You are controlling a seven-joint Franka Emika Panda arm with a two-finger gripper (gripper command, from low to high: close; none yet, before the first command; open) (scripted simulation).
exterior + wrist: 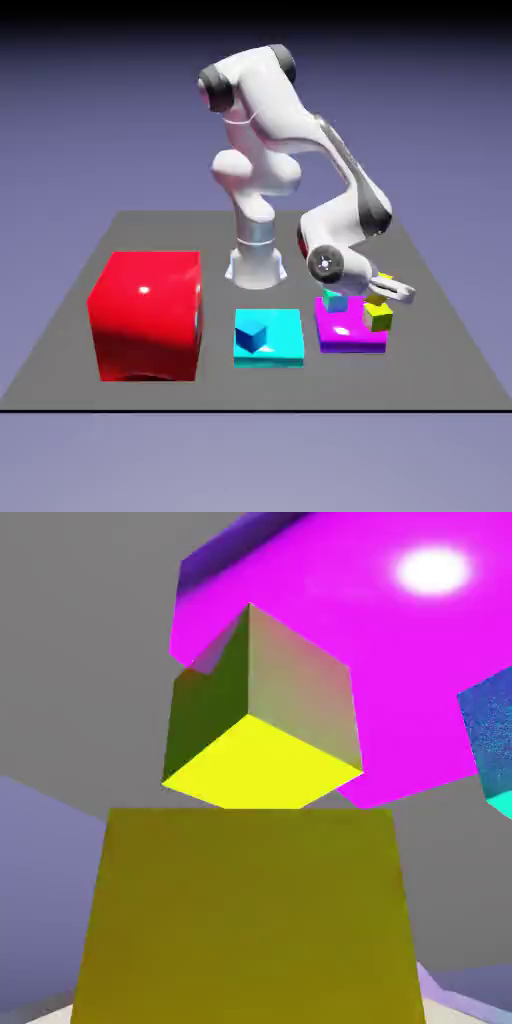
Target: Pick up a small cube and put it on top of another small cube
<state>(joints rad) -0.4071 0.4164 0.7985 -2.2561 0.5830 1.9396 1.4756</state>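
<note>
Grey desk under a blue-violet backdrop carries everything. Grasped in the hand, one yellow cube hangs just above the other yellow cube, which sits at the corner of a magenta slab beside a teal cube.

The white Franka Panda arm rises from its base, bends over at the shoulder and folds down toward the exterior view's right. Its two-finger gripper hangs low, clamped on a small glossy yellow cube.
</note>
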